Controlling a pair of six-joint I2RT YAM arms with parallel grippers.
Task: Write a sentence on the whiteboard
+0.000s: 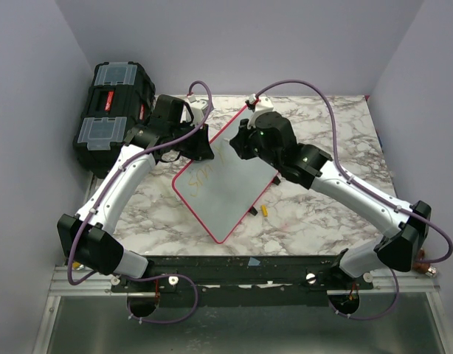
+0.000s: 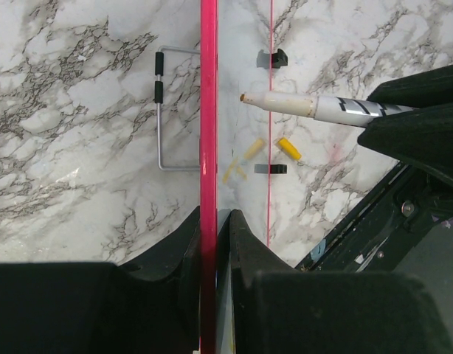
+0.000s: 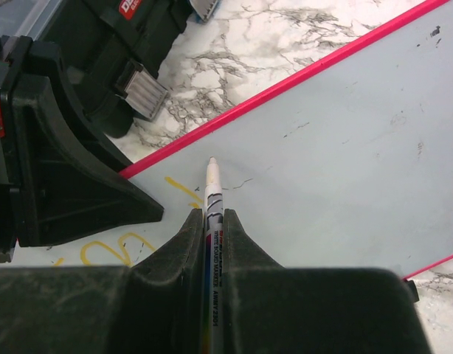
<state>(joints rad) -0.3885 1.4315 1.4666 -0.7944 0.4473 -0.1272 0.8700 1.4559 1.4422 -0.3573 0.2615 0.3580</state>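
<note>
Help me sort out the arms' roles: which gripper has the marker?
The right gripper: it is shut on the marker, whose tip points at the whiteboard. The left gripper is clamped on the whiteboard's edge instead.

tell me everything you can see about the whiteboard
The whiteboard is a flat, glossy white rectangle in a thin pink-red frame with rounded corners and small black clips on one edge. It sits skewed over the marble table, its far edge pinched by the left gripper. Faint yellow writing marks that end; the rest looks blank. The right gripper holds a marker, tip at the surface.
</note>
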